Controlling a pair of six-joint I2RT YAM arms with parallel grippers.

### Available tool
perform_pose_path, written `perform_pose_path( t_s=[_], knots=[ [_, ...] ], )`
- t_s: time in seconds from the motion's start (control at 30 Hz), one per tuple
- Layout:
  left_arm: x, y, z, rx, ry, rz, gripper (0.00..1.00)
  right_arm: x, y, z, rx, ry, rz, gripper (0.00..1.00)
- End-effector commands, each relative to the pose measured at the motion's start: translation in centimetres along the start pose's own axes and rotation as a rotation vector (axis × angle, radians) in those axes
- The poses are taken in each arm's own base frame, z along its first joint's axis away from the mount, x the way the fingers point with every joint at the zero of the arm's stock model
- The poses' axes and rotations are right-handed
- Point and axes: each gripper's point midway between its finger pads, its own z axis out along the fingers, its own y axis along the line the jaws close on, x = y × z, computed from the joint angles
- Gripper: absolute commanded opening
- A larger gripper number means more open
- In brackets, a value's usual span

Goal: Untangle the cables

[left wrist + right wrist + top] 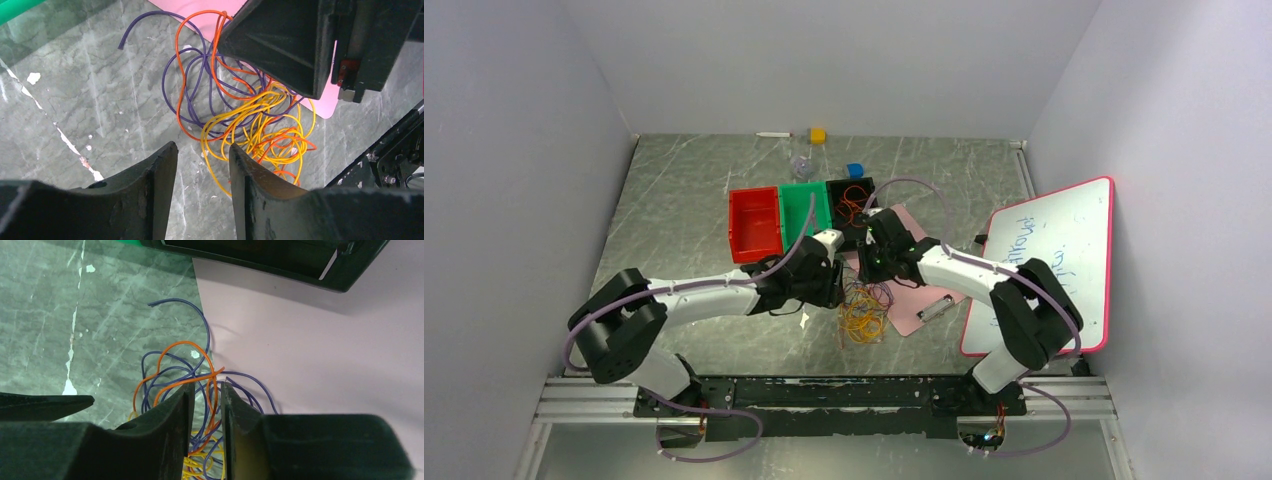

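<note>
The cables [864, 312] lie in a loose tangle of orange, yellow and dark purple on the bench [674, 200]. They sit against the left edge of the pink sheet [310, 365] as seen from above, with a few purple and orange loops lapping onto it. We see the left gripper [203, 148] hovering just off the sheet, beside the yellow loops, its jaws moderately apart with nothing between them. The right gripper [207, 387] hangs over the sheet's edge. Its jaws are narrow, and an orange strand [215, 405] runs through the gap with space on either side.
</note>
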Motion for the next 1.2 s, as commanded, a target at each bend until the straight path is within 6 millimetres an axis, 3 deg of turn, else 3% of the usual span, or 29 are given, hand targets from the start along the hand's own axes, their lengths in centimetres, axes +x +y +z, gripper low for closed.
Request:
perform_pose_path(
  t_s=[0.0,0.23,0.53,0.77,1.17],
  knots=[
    [0.2,-0.5,0.8,0.031,-0.015,-0.008,0.48,-0.8,0.2,0.3,-0.018,-0.022,-0.006,0.25],
    [0.7,0.1,1.7,0.005,-0.013,-0.033,0.53,-0.6,0.7,-0.6,-0.043,-0.025,0.016,0.0],
    [1.4,0.5,3.6,-0.014,0.008,-0.057,0.55,-2.5,2.5,-4.3,-0.116,-0.096,0.067,0.0],
    [2.7,1.3,4.8,-0.041,0.041,-0.075,0.4,-4.9,3.5,-7.4,-0.153,-0.167,0.103,0.0],
    [4.0,2.2,5.4,-0.066,0.077,-0.072,0.22,-13.0,1.7,-18.1,-0.078,-0.501,0.208,0.0]
  ],
)
